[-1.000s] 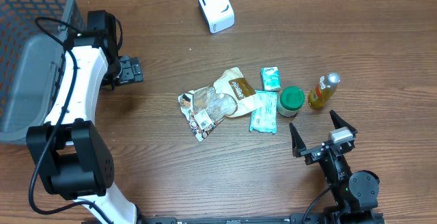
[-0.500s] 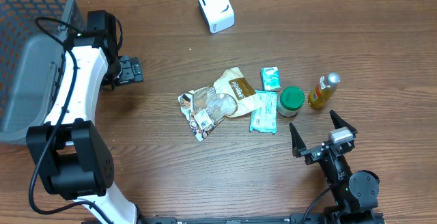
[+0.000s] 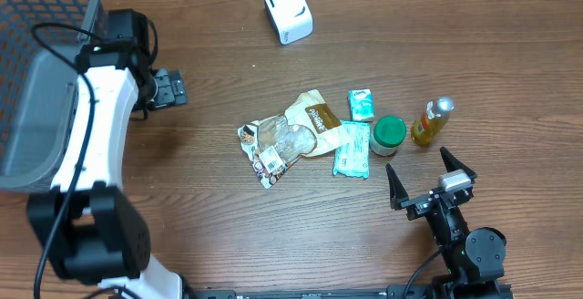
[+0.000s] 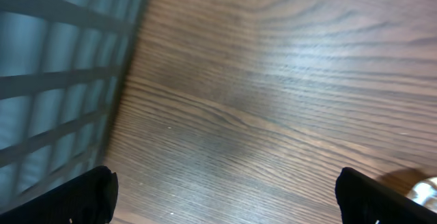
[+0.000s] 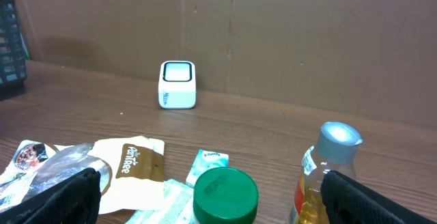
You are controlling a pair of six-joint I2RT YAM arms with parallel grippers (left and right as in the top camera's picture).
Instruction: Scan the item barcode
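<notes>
The left claw [image 3: 168, 89] is seen spread open beside the basket [image 3: 27, 108], the right claw [image 3: 416, 160] likewise released near the jar [image 3: 389, 133], which is clustered with packets [image 3: 291, 135] and bottle [image 3: 432, 121] mid-bench [image 3: 273, 235], well apart from the scanner [image 3: 288, 10].

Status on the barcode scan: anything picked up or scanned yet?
Done: nothing visible. The snack packets, green-lidded jar and bottle all lie on the table, away from the white scanner. In hand: nothing. The left gripper, by the basket, and the right gripper, just short of the jar, are both open and empty. Left: pick an item and show its barcode to the scanner.
</notes>
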